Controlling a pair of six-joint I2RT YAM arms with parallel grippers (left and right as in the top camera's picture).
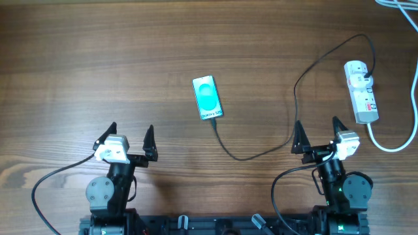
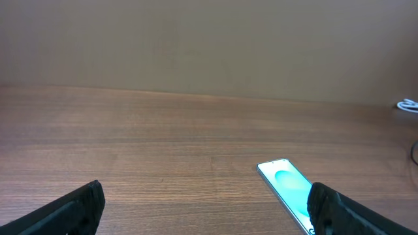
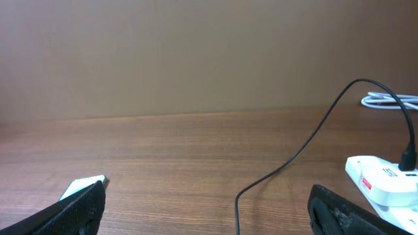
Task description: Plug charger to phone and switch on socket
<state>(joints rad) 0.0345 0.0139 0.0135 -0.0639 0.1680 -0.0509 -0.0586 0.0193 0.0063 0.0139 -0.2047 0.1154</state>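
Observation:
The phone (image 1: pixel 208 98) lies flat mid-table with its turquoise screen up; it also shows in the left wrist view (image 2: pixel 287 186) and as a corner in the right wrist view (image 3: pixel 81 186). The thin black charger cable (image 1: pixel 294 91) runs from the white socket strip (image 1: pixel 361 91) at the right, loops across the table, and its tip ends right at the phone's near end; I cannot tell if it is inserted. The cable (image 3: pixel 294 156) and socket (image 3: pixel 385 183) show in the right wrist view. My left gripper (image 1: pixel 130 140) (image 2: pixel 209 215) and right gripper (image 1: pixel 319 136) (image 3: pixel 209 212) are open, empty and near the front edge.
The socket's thick white lead (image 1: pixel 392 147) curves off the right side. Another white cable (image 1: pixel 398 10) lies at the far right corner, also visible in the wrist views (image 2: pixel 408 104) (image 3: pixel 392 99). Black base wires trail by both arm bases.

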